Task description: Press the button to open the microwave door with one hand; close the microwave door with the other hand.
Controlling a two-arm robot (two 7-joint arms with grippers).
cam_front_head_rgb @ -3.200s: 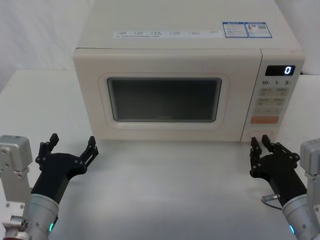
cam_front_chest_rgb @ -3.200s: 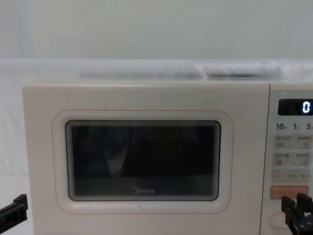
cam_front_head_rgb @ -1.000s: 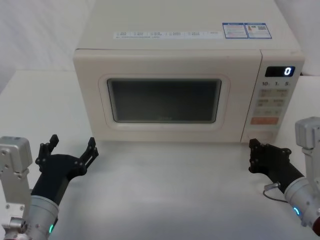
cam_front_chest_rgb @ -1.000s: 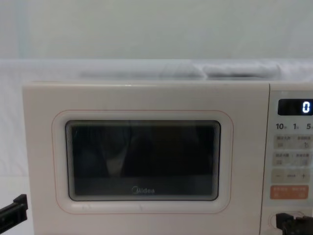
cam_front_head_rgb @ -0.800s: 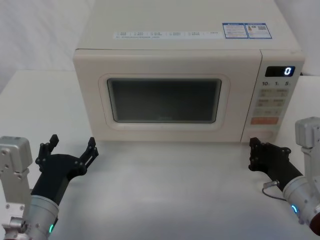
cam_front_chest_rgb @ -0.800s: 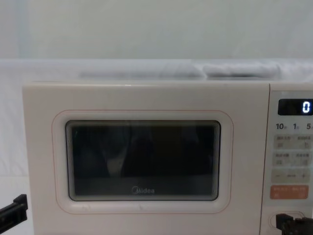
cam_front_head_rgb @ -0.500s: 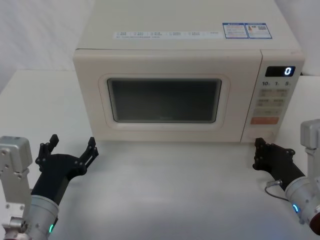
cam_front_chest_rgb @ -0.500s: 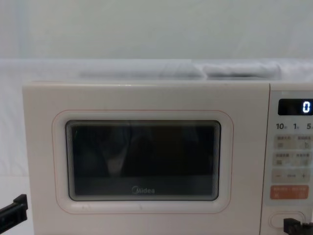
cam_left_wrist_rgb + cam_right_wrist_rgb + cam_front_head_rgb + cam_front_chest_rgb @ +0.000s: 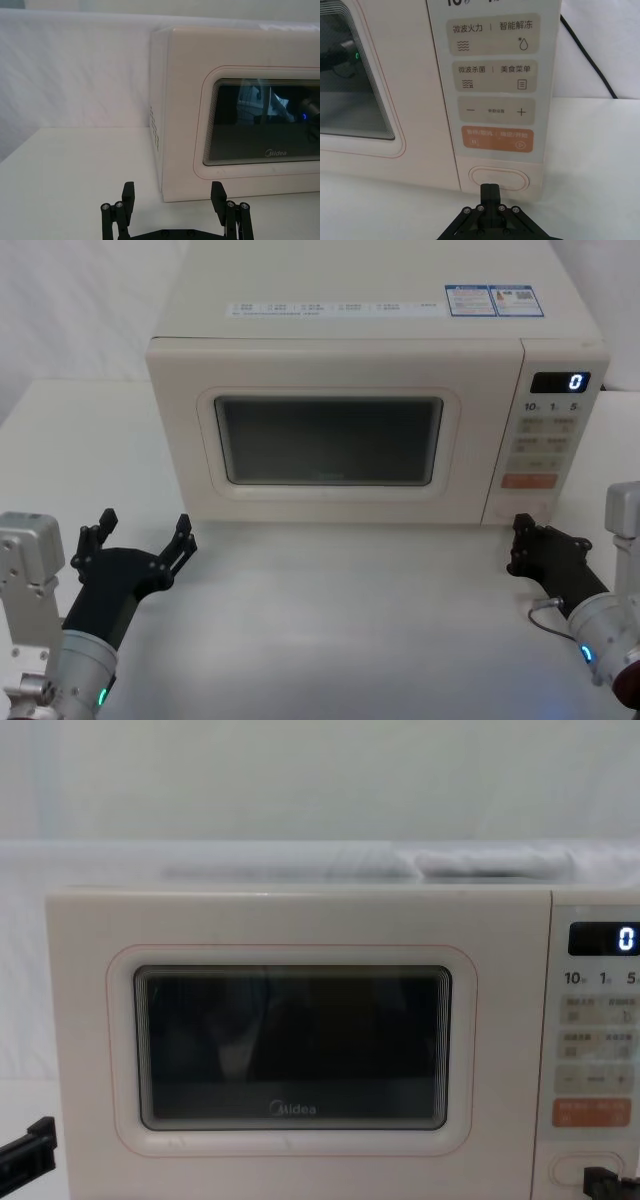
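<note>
Right wrist view: right gripper (image 9: pixel 490 189), fingers together, before smooth pill-shaped button (image 9: pixel 498 179); left gripper (image 9: pixel 140 537) fingers apart.

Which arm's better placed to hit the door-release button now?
Right. The right gripper, fingers shut, sits just in front of the button at the microwave's lower right corner. The left gripper rests open near the door's far left.
</note>
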